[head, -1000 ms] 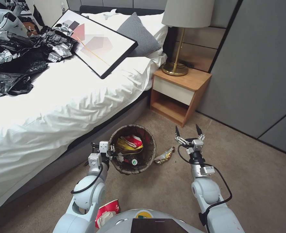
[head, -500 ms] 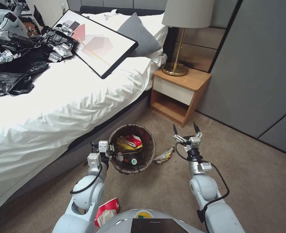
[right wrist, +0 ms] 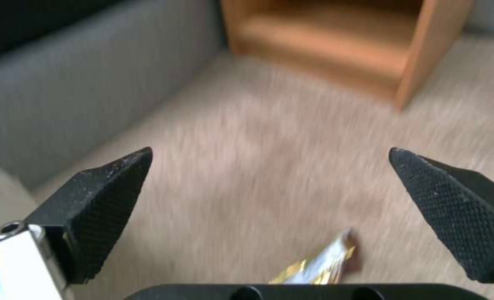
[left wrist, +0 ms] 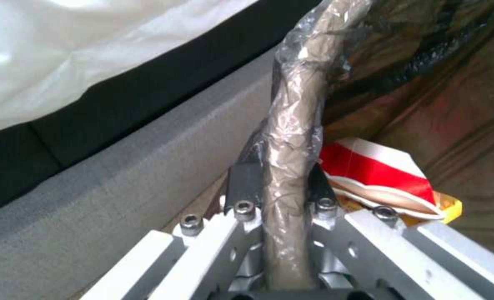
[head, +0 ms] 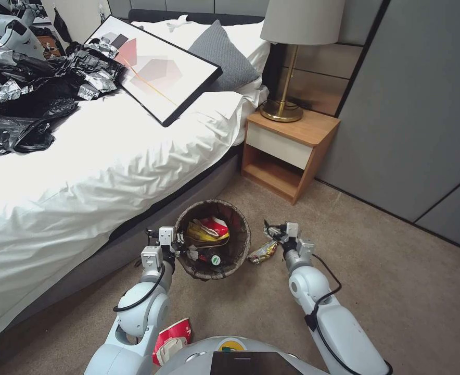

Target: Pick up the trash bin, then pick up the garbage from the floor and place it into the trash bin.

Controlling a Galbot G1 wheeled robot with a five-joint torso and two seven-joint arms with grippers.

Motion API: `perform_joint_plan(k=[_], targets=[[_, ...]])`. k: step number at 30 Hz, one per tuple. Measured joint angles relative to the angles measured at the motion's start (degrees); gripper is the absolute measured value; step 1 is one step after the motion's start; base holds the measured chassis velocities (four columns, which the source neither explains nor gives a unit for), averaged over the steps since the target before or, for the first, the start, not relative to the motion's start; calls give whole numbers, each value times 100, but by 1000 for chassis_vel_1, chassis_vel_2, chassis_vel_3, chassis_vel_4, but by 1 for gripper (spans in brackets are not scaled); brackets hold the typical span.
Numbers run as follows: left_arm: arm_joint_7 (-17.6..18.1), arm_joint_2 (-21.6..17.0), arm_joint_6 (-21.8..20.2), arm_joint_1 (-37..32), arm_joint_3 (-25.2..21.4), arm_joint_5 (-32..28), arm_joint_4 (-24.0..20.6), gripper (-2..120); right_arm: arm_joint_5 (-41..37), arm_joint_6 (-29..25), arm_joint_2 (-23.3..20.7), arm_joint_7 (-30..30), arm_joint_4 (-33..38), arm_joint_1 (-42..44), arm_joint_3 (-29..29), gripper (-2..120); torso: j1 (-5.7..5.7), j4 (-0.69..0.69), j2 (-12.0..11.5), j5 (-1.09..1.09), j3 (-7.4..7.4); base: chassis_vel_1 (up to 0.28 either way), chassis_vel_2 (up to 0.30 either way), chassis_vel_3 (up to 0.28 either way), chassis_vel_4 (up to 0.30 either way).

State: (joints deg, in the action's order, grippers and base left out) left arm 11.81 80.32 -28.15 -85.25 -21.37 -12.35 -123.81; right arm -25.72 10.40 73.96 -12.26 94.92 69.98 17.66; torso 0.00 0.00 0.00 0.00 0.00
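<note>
While left gripper [head: 180, 240] clamps trash bin [head: 240, 245] rim, right gripper [head: 269, 232] angled low over wrapper [head: 263, 252], jaws spread.

Your bag-lined trash bin [head: 213, 239] sits upright beside the bed, holding cups, wrappers and a green-capped bottle [head: 215, 258]; a gold wrapper [head: 262, 252] lies on carpet just beside it.

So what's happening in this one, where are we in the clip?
The robot is clearing litter from a bedroom floor. Its left hand is shut on the rim of the bag-lined trash bin, which already holds cups, wrappers and a bottle. Its right hand hangs open just above a shiny snack wrapper on the carpet beside the bin. A crushed red-and-white cup lies on the floor by the robot's base.
</note>
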Motion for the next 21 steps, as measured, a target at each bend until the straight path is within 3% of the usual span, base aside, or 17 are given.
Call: perform_joint_plan(k=[2, 10, 21], targets=[[0, 6, -1, 8, 12, 5, 27, 2, -161, 194, 30, -16, -453, -257, -240, 100, 0, 0, 0, 0, 0, 0, 0, 0, 0], [1, 3, -4, 8, 14, 11, 46, 2, -377, 584, 169, -126, -1049, -632, -484, 100, 0, 1, 0, 0, 0, 0, 0, 0, 0], [3, -9, -8, -10, 23, 22, 41, 2, -316, 550, 340, -158, -1772, -874, -529, 100, 0, 0, 0, 0, 0, 0, 0, 0, 0]])
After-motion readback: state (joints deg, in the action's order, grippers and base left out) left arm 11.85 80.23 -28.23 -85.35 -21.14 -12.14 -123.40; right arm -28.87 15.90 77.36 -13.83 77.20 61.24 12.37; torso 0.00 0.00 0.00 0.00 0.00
